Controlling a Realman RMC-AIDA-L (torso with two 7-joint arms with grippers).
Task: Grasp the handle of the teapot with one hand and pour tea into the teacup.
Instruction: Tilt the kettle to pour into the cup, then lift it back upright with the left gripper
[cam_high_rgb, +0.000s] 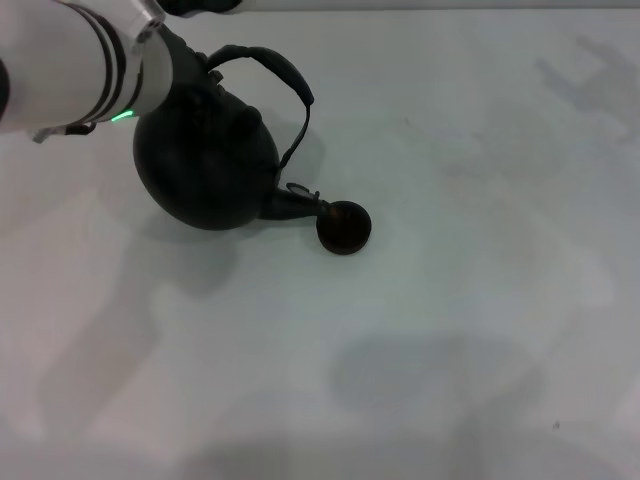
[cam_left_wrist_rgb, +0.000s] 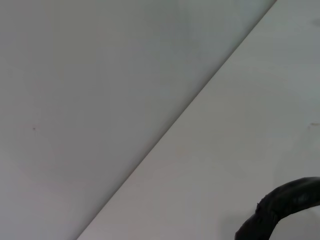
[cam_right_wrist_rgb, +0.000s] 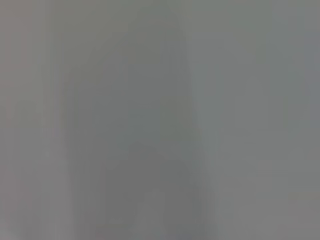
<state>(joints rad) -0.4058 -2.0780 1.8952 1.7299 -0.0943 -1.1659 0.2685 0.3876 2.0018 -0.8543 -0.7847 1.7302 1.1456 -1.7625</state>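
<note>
The round matte black teapot (cam_high_rgb: 205, 160) is at the upper left of the head view, tilted toward the right. Its short spout (cam_high_rgb: 295, 205) reaches the rim of the small dark teacup (cam_high_rgb: 343, 227), which stands on the white table. The dark arched handle (cam_high_rgb: 285, 80) loops over the pot's top. My left gripper (cam_high_rgb: 197, 62) comes in from the upper left and holds the handle at its left end; the black fingers show past the white forearm. A piece of the handle also shows in the left wrist view (cam_left_wrist_rgb: 285, 205). The right gripper is out of view.
The white table (cam_high_rgb: 450, 330) spreads to the right and front of the cup, with only soft shadows on it. The table's far edge (cam_left_wrist_rgb: 165, 135) shows in the left wrist view. The right wrist view shows only blank grey.
</note>
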